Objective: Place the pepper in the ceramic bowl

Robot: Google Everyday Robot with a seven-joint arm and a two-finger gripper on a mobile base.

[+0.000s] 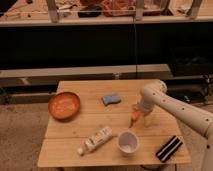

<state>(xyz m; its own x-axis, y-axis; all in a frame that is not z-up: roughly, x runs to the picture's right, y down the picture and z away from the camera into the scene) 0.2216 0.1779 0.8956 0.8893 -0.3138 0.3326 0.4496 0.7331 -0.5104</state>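
The small orange-red pepper (133, 118) lies on the wooden table (95, 122), right of centre. My gripper (140, 119) points down right over it, its white fingers standing open on either side of the pepper's right end. The arm comes in from the right edge of the view. The orange ceramic bowl (64, 106), pale and speckled inside, sits near the table's left edge, far from the gripper and with nothing in it.
A white cup (128, 142) stands just in front of the pepper. A white labelled bottle (96, 140) lies on its side front centre. A blue sponge (111, 99) rests behind centre. A black striped object (168, 148) lies at the front right corner.
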